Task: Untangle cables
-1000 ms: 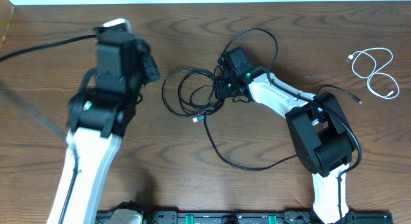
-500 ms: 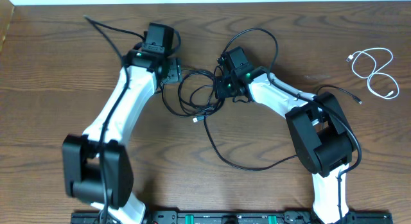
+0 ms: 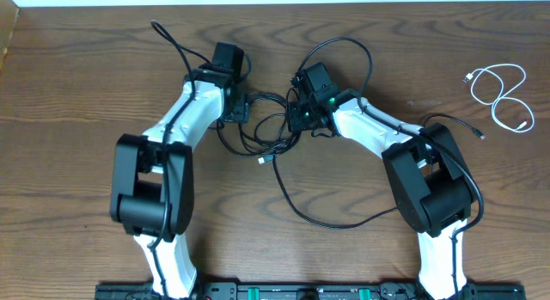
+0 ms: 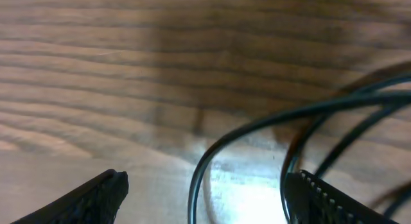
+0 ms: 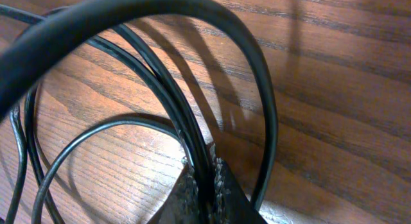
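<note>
Two black cables [image 3: 258, 132] lie looped together at the table's middle, and one long strand [image 3: 326, 221] curves toward the front. My left gripper [image 3: 243, 109] stands open at the left edge of the tangle. In the left wrist view a black loop [image 4: 200, 172] runs between its spread fingers [image 4: 96, 197] without touching them. On the right side of the tangle my right gripper [image 3: 297, 119] is shut on black cable strands [image 5: 192, 131], pinched between its fingertips [image 5: 221, 179]. The white cable [image 3: 500, 92] lies coiled apart at the far right.
A thicker black cord [image 3: 172, 42] trails from the left arm toward the back left. Another black cord end [image 3: 471, 130] lies by the right arm's elbow. The table's back edge [image 3: 275, 3] is well behind the tangle.
The left arm has swung in from the left to the tangle's left edge, and its jaws have opened. The right arm and its grip have not moved.
</note>
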`<state>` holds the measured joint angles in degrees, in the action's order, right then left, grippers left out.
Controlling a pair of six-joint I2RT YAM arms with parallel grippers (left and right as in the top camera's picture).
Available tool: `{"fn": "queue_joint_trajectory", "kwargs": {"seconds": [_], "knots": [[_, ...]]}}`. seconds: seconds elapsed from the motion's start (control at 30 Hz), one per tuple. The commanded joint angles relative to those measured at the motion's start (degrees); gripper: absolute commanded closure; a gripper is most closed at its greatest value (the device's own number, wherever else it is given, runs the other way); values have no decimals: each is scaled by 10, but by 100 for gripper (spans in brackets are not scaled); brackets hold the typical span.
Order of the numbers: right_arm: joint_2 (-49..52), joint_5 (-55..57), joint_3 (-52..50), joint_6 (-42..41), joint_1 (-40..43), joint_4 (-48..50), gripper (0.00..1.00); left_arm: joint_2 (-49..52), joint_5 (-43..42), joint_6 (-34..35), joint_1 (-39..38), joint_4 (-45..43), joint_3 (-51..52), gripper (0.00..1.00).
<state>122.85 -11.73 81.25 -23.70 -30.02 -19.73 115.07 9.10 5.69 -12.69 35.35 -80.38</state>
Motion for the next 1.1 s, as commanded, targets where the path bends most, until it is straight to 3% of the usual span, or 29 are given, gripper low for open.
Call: {"fn": "queue_joint_trajectory", "kwargs": {"seconds": [0.0,0.27,0.4,0.53,0.6,0.67,0.77,0.93,1.07], "knots": [[13,13,-5,2,3,-6,97,24,-1,-9,1,-13,-5,18],[13,13,-5,2,3,-7,95,30,0,-9,2,-39,-5,20],[13,13,-5,2,3,-7,94,33,0,-9,2,-44,-5,34],[13,13,-5,2,3,-7,94,43,-1,-9,2,-44,-5,54],[13,13,-5,2,3,-7,94,49,-1,-9,2,-44,-5,58],[13,13,-5,2,3,-7,94,52,-1,-9,2,-44,-5,78],[13,13,-5,2,3,-7,94,52,-1,-9,2,-44,-5,92],[13,13,-5,2,3,-7,96,35,2,-10,3,-32,-8,93],[13,13,-5,4,3,-6,96,-37,6,3,4,-29,-11,93]]}}
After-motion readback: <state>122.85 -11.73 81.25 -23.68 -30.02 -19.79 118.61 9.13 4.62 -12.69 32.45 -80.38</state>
